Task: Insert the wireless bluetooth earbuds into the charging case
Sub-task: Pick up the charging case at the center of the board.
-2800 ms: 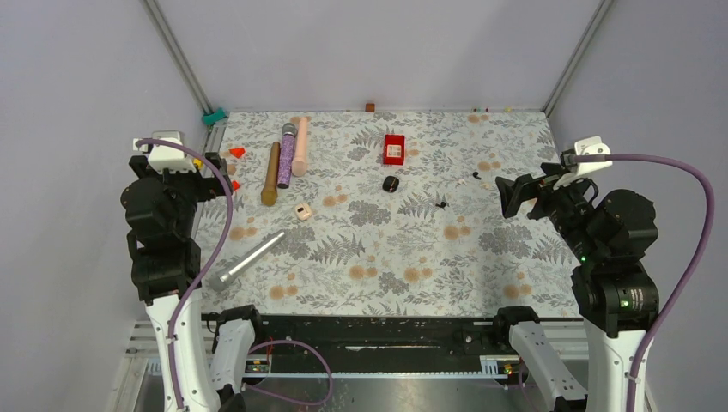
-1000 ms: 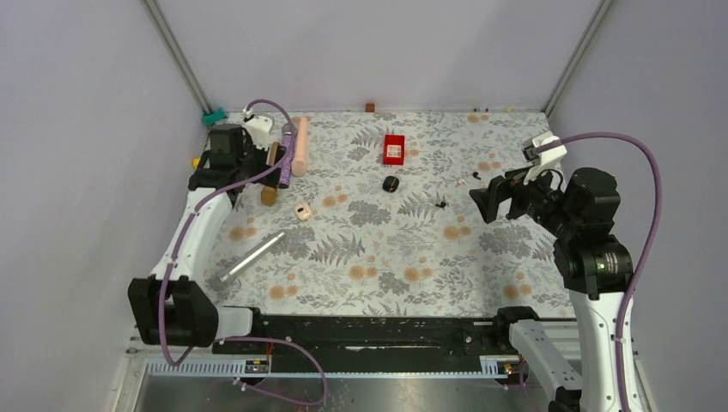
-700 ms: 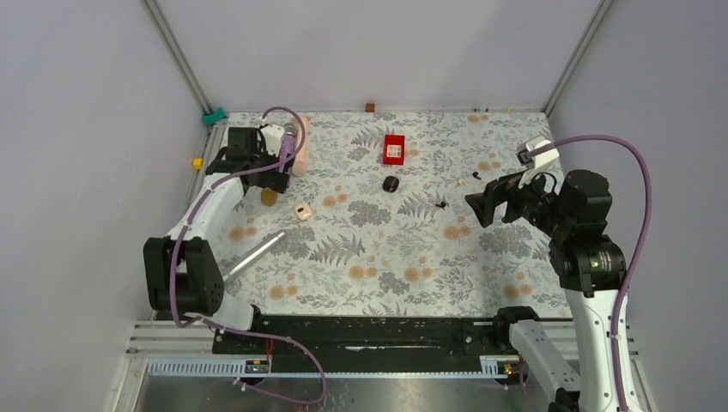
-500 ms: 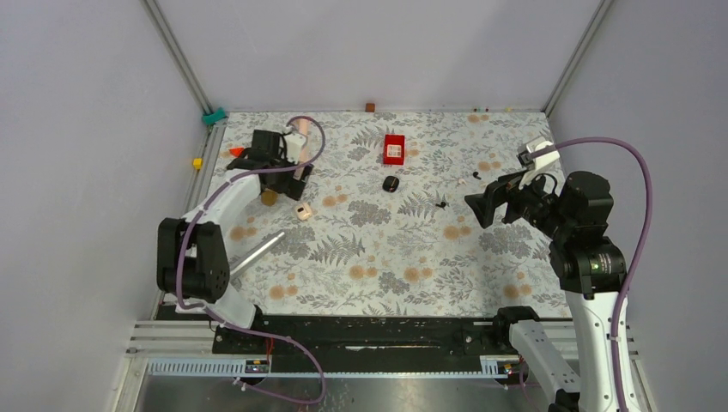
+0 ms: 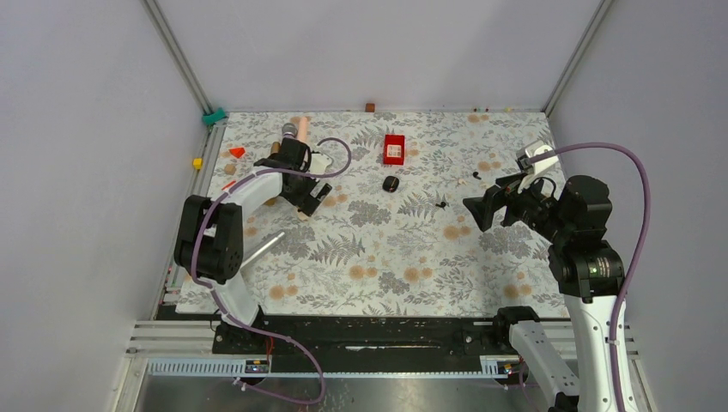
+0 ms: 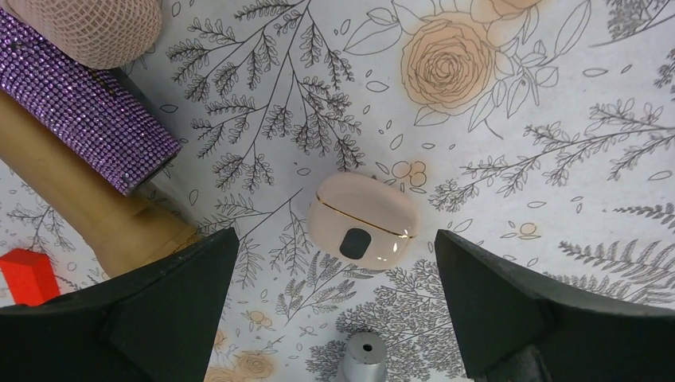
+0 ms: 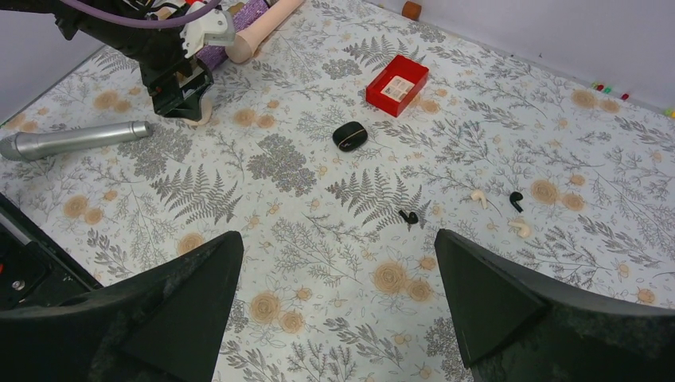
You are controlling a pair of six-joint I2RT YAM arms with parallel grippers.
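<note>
A closed pale pink charging case (image 6: 362,219) lies on the floral cloth, centred just ahead of my open, empty left gripper (image 6: 336,239). The top view shows that gripper (image 5: 312,196) hovering over the case. A closed black case (image 5: 391,183) lies mid-table, also in the right wrist view (image 7: 349,134). Two black earbuds (image 7: 408,216) (image 7: 516,200) and two whitish earbuds (image 7: 478,196) (image 7: 521,228) lie loose right of it. My right gripper (image 5: 481,210) is open and empty, raised above the cloth near them (image 7: 334,247).
A red box (image 5: 394,148) sits at the back. A purple glitter microphone (image 6: 87,111), a wooden cylinder (image 6: 87,199) and a pink roller (image 6: 87,32) lie behind the pink case. A silver cylinder (image 5: 251,255) lies in front of it. Small red blocks (image 6: 28,274) sit at the left edge.
My left arm swung from the table's left edge rightward and now hovers over the pink case. My right gripper edged slightly left and stays open.
</note>
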